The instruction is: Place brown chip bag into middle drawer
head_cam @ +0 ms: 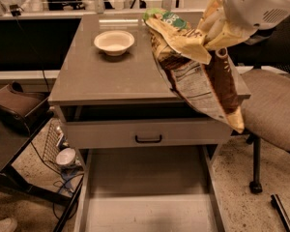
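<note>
While the gripper (216, 36) holds the bag (198, 81) clenched by its top, you are mid-carry; next, lower it into the drawer (145, 178) well below.

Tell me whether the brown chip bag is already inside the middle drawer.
No: the brown chip bag hangs from the gripper at upper right, over the cabinet's right edge, above the open middle drawer.
</note>
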`<state>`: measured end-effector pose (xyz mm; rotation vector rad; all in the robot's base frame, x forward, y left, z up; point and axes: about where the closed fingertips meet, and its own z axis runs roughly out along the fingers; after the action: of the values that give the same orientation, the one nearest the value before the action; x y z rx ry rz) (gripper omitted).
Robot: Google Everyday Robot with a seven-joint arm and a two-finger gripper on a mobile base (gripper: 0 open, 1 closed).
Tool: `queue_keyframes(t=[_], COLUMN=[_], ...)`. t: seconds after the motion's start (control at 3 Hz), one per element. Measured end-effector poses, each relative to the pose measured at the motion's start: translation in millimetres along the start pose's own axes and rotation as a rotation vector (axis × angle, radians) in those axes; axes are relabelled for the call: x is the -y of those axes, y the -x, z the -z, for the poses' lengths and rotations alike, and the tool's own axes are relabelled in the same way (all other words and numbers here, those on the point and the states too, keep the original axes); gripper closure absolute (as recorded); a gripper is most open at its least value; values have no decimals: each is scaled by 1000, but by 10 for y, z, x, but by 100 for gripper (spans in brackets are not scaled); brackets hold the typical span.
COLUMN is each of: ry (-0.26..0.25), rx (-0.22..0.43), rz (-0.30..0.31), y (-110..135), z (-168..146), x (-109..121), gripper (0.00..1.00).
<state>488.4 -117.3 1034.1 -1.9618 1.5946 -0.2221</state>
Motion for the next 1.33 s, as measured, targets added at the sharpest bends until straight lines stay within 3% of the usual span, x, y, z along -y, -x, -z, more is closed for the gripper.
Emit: queue_keyframes(t=[0.33,0.67,1.0,1.33], ry=[10,-35,-89,-126], rx=[-19,6,60,111], rz=[-11,-18,-29,-42], y=[27,294,408,402], z=[-177,-328,-471,-826], x=[-129,-548,-932,-1328], gripper=[100,100,100,100])
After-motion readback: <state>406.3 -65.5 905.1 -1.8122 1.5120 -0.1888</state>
